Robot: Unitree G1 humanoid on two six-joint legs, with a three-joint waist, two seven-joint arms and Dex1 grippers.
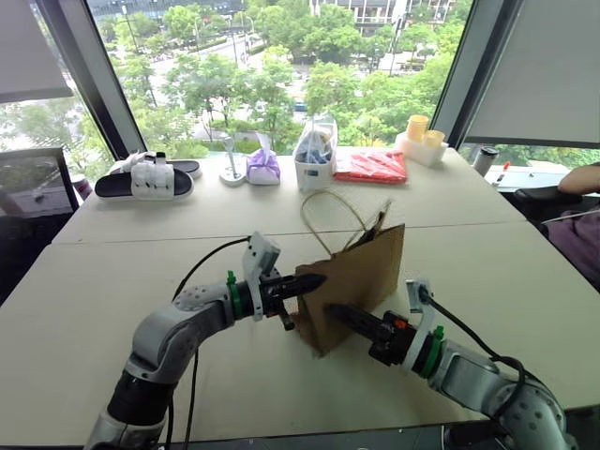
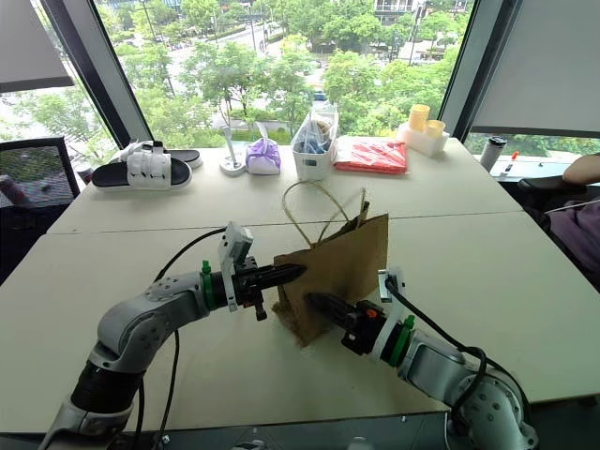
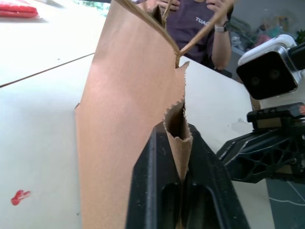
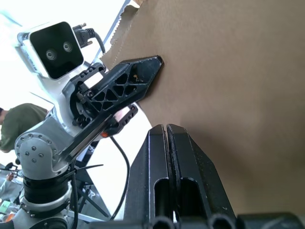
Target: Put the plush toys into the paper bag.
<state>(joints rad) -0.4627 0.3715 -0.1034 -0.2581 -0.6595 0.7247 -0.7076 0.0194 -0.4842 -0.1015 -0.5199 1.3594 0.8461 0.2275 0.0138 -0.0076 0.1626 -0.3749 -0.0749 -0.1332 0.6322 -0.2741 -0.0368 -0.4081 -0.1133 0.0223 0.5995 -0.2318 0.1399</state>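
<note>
1. bag stands mid-table, near the front edge, its serrated mouth rim uppermost and two cord handles looping above it; it leans a little and one lower corner looks crumpled.
2. left gripper is clenched on a fold of the bag's rim; the left wrist view shows the paper pinched between its two black fingers.
3. right gripper has its jaws closed with nothing between them, tips lying just against the bag's flat side.
4. kraft paper looks light and thin: stiff enough to stand when creased, but likely to buckle, tip or slide on the smooth table if pushed from one side only.
5. serrated rim could tear under a hard pull, so a grip a little below the edge or on a side crease seems safer; the cord loops are too slack to steer the mouth.
6. toys cannot be made out on the table; soft plush would squash easily and tolerate a firm pinch anywhere on the body.
7. mouth appears narrow, so it probably needs spreading before anything goes in.
</note>
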